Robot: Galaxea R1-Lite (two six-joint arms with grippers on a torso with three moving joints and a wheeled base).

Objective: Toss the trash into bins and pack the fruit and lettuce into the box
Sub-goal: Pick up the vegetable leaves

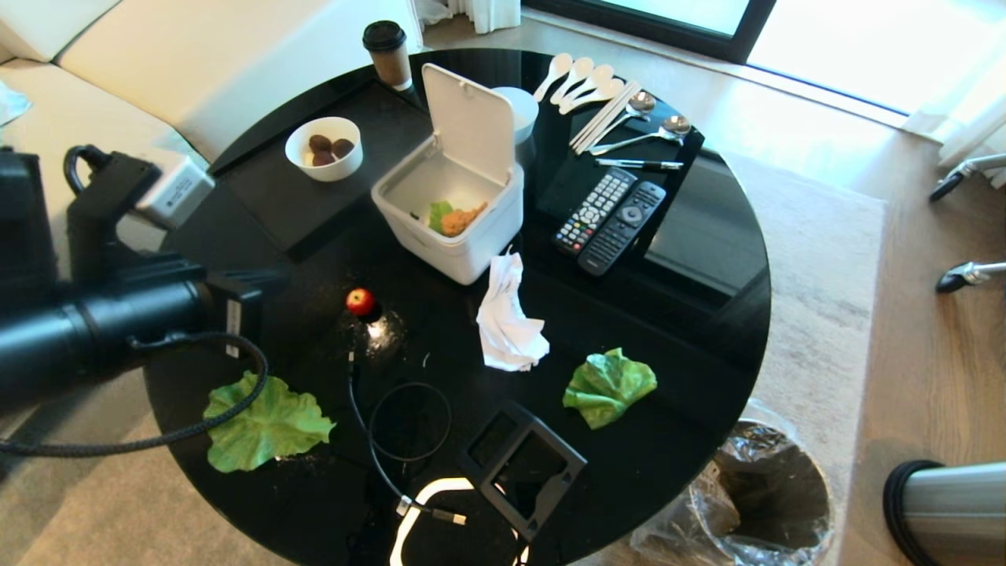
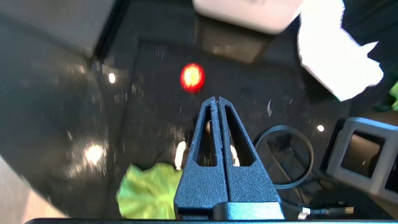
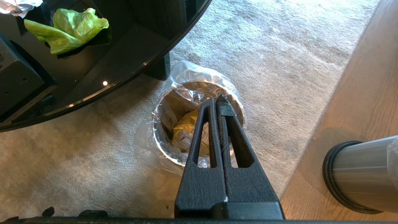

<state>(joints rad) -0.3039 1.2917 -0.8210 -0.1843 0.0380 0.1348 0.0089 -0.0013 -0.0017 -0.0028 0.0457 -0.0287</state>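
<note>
- Presently we find the left gripper (image 2: 216, 100) above the round black bench (image 1: 707, 330), at its left side, fingers (image 2: 206, 137) pressed together and holding nothing; the red apple (image 2: 192, 77) lies just beyond the tips, apart from them.
- In the head view we see the red apple (image 1: 360, 300) alone on the bench, between the left arm and the white box (image 1: 448, 224).
- We note the box standing open, lid upright, with something green and something orange-brown inside; what they are we cannot tell.
- The crumpled white tissue (image 1: 508, 322) lies on the bench just in front of the box.
- One lettuce leaf (image 1: 263, 424) lies flat at the near-left edge; the other lettuce leaf (image 1: 609, 385) sits bunched at the near right, beside the black tray (image 1: 523, 464).
- The right gripper (image 3: 217, 101) is held nearly level, short of the lined bin (image 3: 161, 137) on the carpet, fingers (image 3: 202, 137) together and empty.
- We see the yellow wrapper (image 3: 186, 127) inside that bin.
- A second steel bin (image 3: 363, 174) stands well apart on the wooden floor.
</note>
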